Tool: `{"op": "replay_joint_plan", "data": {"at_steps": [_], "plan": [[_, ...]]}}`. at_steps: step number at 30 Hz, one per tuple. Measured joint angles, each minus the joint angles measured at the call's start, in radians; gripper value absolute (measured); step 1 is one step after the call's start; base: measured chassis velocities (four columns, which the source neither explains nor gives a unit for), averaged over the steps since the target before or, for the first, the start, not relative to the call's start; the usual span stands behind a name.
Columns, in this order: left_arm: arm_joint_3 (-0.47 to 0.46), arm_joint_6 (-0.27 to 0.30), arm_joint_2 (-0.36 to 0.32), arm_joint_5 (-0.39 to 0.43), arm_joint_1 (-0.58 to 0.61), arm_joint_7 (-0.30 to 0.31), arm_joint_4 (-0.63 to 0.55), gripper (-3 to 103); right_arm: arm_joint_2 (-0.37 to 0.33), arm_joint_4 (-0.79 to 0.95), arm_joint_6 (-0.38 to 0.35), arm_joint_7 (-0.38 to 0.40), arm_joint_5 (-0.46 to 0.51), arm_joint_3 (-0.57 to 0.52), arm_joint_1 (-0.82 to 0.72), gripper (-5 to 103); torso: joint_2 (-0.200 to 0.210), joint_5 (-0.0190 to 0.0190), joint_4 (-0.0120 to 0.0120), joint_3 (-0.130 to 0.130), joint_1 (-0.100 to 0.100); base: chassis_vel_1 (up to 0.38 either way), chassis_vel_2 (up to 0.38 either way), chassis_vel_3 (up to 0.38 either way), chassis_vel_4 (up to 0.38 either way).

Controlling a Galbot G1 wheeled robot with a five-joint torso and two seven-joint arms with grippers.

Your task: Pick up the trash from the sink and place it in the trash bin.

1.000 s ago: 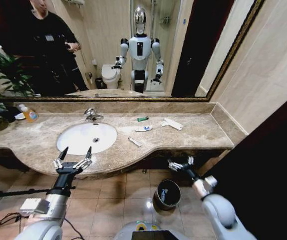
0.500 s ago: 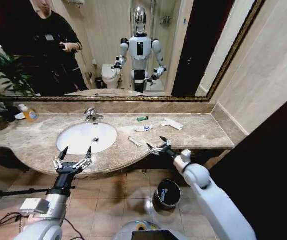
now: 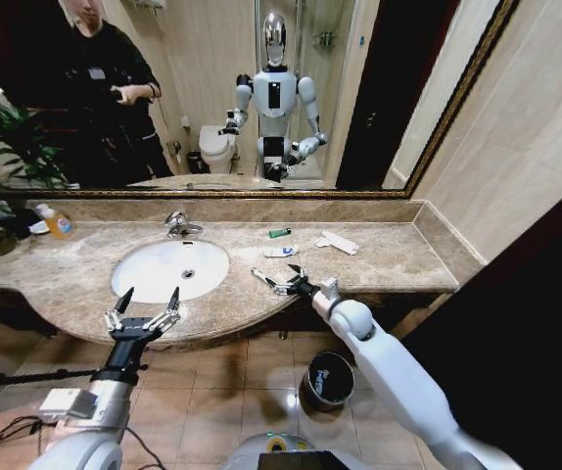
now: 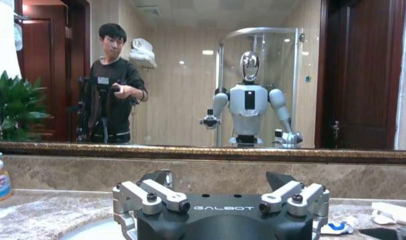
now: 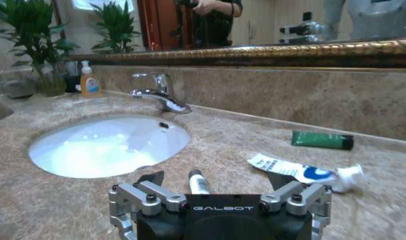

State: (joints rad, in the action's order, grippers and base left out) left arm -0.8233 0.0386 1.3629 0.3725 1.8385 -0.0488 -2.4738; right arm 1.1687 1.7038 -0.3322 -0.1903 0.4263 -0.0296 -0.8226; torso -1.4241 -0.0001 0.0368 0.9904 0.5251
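Since a second ago, the right claw (image 3: 283, 281) has been swinging in from just in front of the desk and is now reaching over the desk's (image 3: 379, 257) front edge, just right of the sink (image 3: 169, 268). Its jaws are spread apart, still above and short of a small white stick (image 3: 262, 277) that is lying on the desk near that front edge; in the right wrist view the stick (image 5: 197, 181) is showing beyond the two fingertips, not yet pinched.

A flattened white tube with a blue label (image 3: 281, 252) is resting a little farther back on the desk, beyond the claw, and a small green piece (image 3: 279, 233) is lying behind it toward the back wall. Flat white packets (image 3: 338, 242) are sitting to the right of these, toward the desk's back right corner. An orange soap bottle (image 3: 59, 224) is standing at the back left of the desk, by the plants.

The left claw (image 3: 144, 311) is hovering in front of the desk's front edge, below the sink, with its fingers released and spread wide, holding nothing.
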Motion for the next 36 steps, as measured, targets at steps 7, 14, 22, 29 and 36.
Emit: {"op": "replay_joint_plan", "data": {"at_steps": [7,14,22,29,36], "plan": [[0.000,0.000,0.000,0.000,0.000,0.000,0.000,100,0.011,-0.064,-0.008,0.012,0.001,0.069,0.073,100,0.000,0.0001,0.0001,0.000,0.000,0.000,0.000,0.000,0.000],[0.000,0.000,0.000,0.000,0.000,0.000,0.000,100,0.021,-0.099,-0.022,0.025,0.005,0.100,0.099,99,0.000,0.0000,0.0000,0.000,0.000,0.000,0.000,0.000,0.000],[0.000,0.000,0.000,0.000,0.000,0.000,0.000,100,0.029,-0.104,-0.051,0.060,0.010,0.116,0.100,83,0.000,0.0000,0.0000,0.000,0.000,0.000,0.000,0.000,0.000],[0.000,0.000,0.000,0.000,0.000,0.000,0.000,100,0.027,-0.100,-0.053,0.060,0.005,0.117,0.091,71,0.000,0.0000,0.0000,0.000,0.000,0.000,0.000,0.000,0.000],[0.000,0.000,0.000,0.000,0.000,0.000,0.000,100,0.029,-0.098,-0.054,0.061,0.001,0.117,0.084,61,0.000,0.0000,0.0000,0.000,0.000,0.000,0.000,0.000,0.000]]}}
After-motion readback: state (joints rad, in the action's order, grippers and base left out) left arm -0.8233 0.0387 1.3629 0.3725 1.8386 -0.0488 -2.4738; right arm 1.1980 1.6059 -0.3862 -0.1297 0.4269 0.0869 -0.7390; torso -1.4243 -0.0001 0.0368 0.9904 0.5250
